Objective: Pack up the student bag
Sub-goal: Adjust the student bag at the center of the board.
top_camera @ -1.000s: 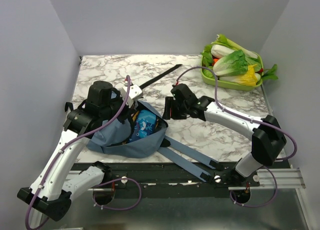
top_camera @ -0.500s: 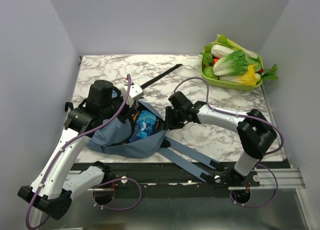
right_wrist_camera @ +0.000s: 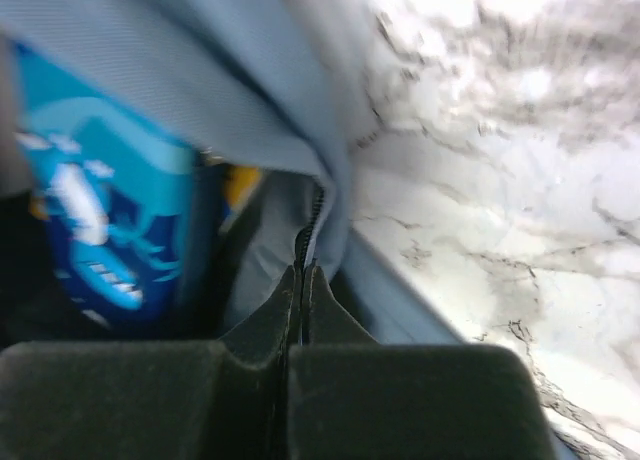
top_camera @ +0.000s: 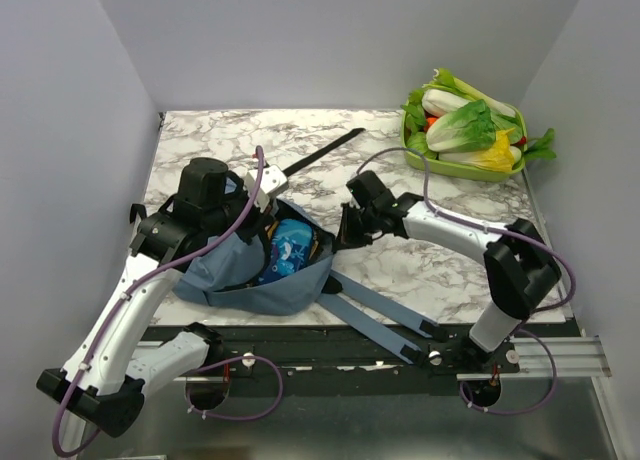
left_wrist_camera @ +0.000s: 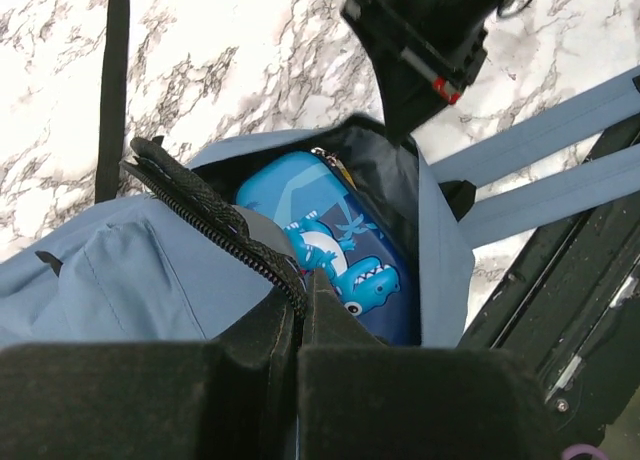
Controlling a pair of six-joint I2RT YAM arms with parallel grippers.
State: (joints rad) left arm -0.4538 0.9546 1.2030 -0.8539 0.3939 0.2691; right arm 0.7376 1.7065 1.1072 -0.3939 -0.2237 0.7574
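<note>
The right gripper (right_wrist_camera: pixel 300 278) has its two fingers pressed together on the zippered edge of the student bag (right_wrist_camera: pixel 230 80), at the right-hand end of the bag's opening; the zip teeth run straight down into the pinch. The left gripper (left_wrist_camera: pixel 300 302) is likewise clamped on the bag's rim, its fingers closed over the black zip edge on the opposite side, with that flap lifted above the opening

Between the two grips the mouth of the bag gapes, and inside it lies a blue pencil case (left_wrist_camera: pixel 330 242) printed with a cartoon dinosaur, partly tucked under the raised flap

From above, the student bag (top_camera: pixel 235 272) sits on the marble table (top_camera: pixel 440 275) near its front edge, left of centre, between the two arms. Its two blue shoulder straps (top_camera: pixel 385 315) trail to the right and forward, past the table's edge onto the black rail. A long black strap (top_camera: pixel 320 155) stretches from the bag toward the back of the table

Well apart, in the far right corner, a green tray (top_camera: pixel 452 167) holds leafy vegetables (top_camera: pixel 465 125)
</note>
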